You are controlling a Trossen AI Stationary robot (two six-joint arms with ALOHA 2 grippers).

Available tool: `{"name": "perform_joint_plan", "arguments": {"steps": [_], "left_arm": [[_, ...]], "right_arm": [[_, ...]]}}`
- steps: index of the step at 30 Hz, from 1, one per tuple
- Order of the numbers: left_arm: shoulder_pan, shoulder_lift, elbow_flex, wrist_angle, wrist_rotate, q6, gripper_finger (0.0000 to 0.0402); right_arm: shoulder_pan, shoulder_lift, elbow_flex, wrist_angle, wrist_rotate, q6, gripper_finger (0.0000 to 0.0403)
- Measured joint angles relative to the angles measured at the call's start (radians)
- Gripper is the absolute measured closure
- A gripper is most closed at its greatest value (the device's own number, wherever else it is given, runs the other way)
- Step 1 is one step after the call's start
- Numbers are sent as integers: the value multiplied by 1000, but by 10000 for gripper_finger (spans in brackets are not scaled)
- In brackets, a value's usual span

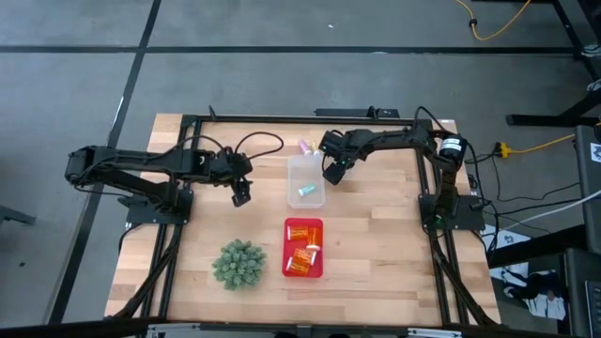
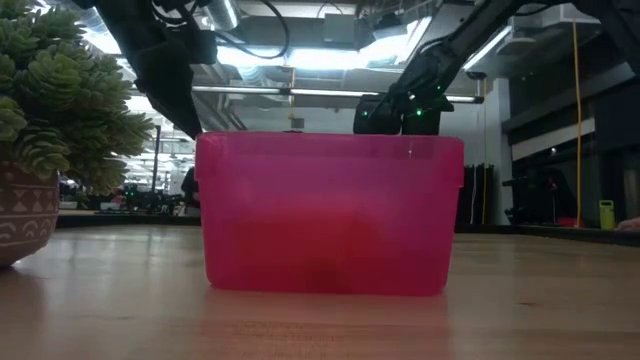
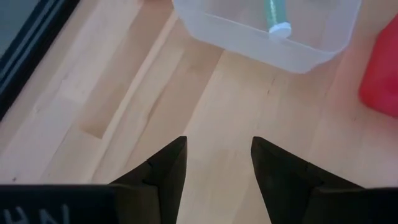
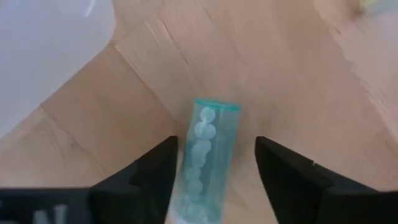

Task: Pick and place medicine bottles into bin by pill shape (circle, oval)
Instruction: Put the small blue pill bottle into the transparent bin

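I have the right tool [image 1: 334,173] just right of the clear bin [image 1: 306,181], its fingers spread with a teal vial [image 4: 205,155] lying between them; I cannot tell from the wrist view whether the pads touch it or whether it rests on the table [image 1: 376,253]. My left tool [image 1: 240,194] hangs well left of the clear bin, fingers spread over bare wood with nothing between them. Inside the clear bin I see a green vial [image 1: 304,191] with a white cap. A pink vial [image 1: 305,146] lies on the table at the bin's far edge. The red bin [image 1: 303,249], nearer to me, holds the orange bottles [image 1: 301,252]. A spiky green plant [image 1: 238,263] sits to its left.
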Motion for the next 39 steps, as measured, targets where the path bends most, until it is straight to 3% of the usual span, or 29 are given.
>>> {"name": "perform_joint_plan", "arguments": {"steps": [11, 19, 22, 27, 29, 39], "left_arm": [[0, 2, 0, 4, -3, 0, 228], [1, 2, 0, 4, -29, 1, 228], [1, 2, 0, 4, -47, 1, 228], [1, 2, 0, 4, -54, 0, 228], [1, 2, 0, 6, -54, 0, 228], [1, 2, 0, 7, -54, 0, 228]], "right_arm": [[-3, -56, 8, -26, 49, -80, 320], [-3, -196, 67, -27, 60, -116, 313], [1, -246, 72, 40, -56, -159, 311], [26, -257, 72, 201, -403, -242, 310], [40, -245, 72, 251, -478, -265, 310], [79, -187, 70, 286, -461, -266, 288]]}}
